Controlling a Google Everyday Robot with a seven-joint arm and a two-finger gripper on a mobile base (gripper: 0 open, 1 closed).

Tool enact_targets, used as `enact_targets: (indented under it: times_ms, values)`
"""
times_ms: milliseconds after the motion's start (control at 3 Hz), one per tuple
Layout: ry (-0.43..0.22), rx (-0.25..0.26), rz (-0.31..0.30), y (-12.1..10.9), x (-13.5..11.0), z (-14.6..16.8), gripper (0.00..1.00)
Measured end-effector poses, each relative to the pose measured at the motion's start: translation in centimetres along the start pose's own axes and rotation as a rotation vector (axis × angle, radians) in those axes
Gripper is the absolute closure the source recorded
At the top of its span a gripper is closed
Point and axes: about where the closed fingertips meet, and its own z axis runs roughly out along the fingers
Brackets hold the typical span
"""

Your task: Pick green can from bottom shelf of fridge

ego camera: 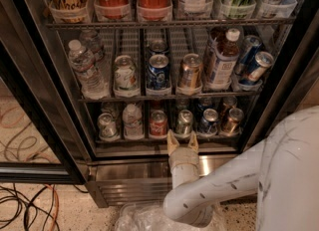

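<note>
The fridge [50, 100] stands open with its black door frame at the left. On the bottom shelf [149, 148], the green can [184, 123] stands in a lane right of centre, dark-bodied with a silver top. A red can [158, 124] is to its left and a blue can [209, 121] to its right. My gripper [182, 144] is just in front of the shelf's front rail, directly below the green can. Its two pale fingertips [173, 143] are spread apart and empty, not touching the can.
A pale labelled bottle [133, 123] and a silvery can [107, 126] stand at the shelf's left, a gold can [232, 120] at its right. The rack above holds bottles and cans. The ribbed steel base panel [129, 190] is below. Cables [25, 205] lie on the floor at the left, and crumpled plastic [144, 220] under my arm.
</note>
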Motion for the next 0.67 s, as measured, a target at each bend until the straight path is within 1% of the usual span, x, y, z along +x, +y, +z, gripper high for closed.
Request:
enact_targets:
  times_ms: [333,667]
  values:
    - [-0.024,0.009,-0.017,-0.2,0.0,1.0,0.41]
    - [-0.041,-0.001,-0.027,0.0,0.0,2.1,0.4]
